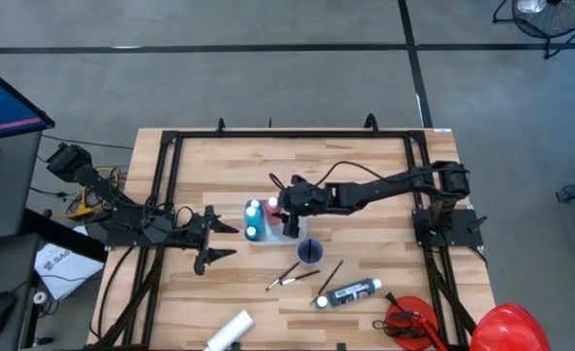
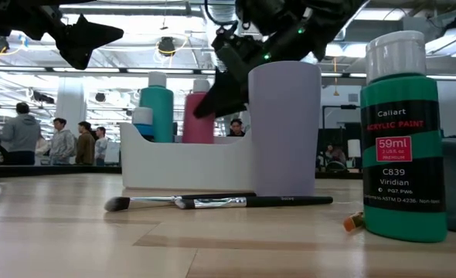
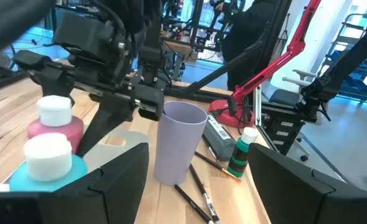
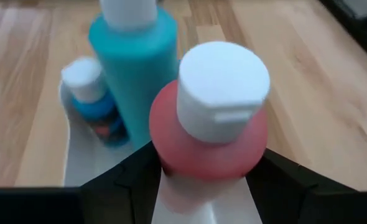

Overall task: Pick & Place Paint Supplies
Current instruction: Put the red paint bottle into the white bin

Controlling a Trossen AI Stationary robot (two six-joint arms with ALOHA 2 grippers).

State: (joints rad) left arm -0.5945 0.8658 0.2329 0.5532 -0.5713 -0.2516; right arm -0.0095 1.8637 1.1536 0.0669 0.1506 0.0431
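A white caddy point(image 1: 264, 234) stands mid-table. In it are a teal bottle point(image 4: 137, 56), a small blue bottle point(image 4: 93, 102) and a pink bottle with a white cap point(image 4: 211, 134). My right gripper point(image 4: 199, 171) reaches in from the table's right and is shut on the pink bottle. My left gripper point(image 1: 219, 241) hangs open left of the caddy, holding nothing. A purple cup point(image 1: 310, 252) stands beside the caddy. Near the front edge lie three dark-handled brushes point(image 1: 292, 276), a black tube point(image 1: 354, 292) and a white tube point(image 1: 231, 331). A green bottle point(image 2: 402, 131) stands there. My right gripper pinches the pink bottle's round body point(image 4: 165, 158) just under its shoulder, one finger on each side. The fingers slant down from the table's right side. The bottle stands upright inside the caddy. Whether its bottom rests on the caddy floor is hidden by the caddy wall point(image 2: 185, 166).
A red desk lamp with a black cord point(image 1: 409, 322) and a red dome point(image 1: 510, 327) shade stands at the front right corner. Black frame rails point(image 1: 166, 185) run along the table's sides. People stand in the room beyond the table point(image 2: 54, 143).
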